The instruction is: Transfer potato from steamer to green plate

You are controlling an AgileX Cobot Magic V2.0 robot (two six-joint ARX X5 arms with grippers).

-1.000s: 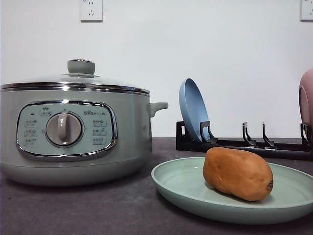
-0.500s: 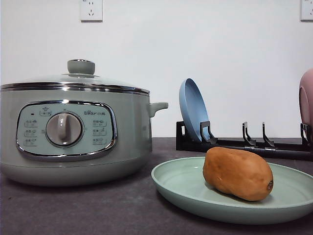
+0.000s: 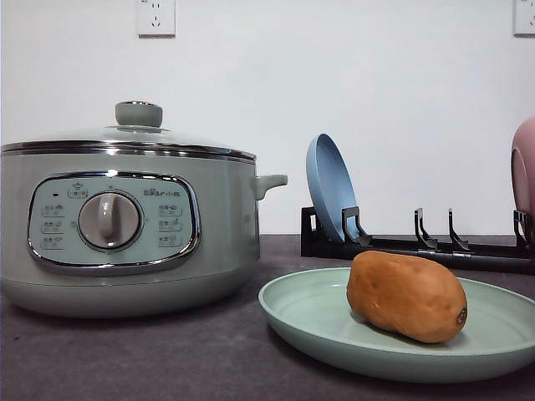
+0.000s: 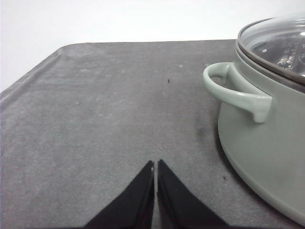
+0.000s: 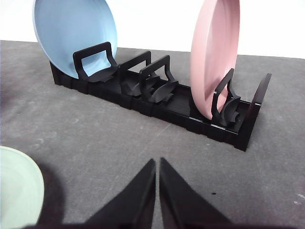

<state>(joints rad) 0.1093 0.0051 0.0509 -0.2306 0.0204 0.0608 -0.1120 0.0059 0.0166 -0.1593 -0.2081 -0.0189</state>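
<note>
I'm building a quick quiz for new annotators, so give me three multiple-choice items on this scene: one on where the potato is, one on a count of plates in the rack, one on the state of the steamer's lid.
1. Where does the potato lie?
A. inside the steamer
B. on the green plate
C. on the bare table

2. How many plates stand in the black rack?
A. one
B. two
C. three

3. What is the state of the steamer's glass lid?
A. on the pot
B. lying on the table
C. held by a gripper

Answers:
1. B, the front view shows the potato resting on the green plate.
2. B, the right wrist view shows a blue plate and a pink plate upright in the rack.
3. A, the lid sits on the steamer's rim, and both the left gripper and right gripper are shut and empty.
</note>
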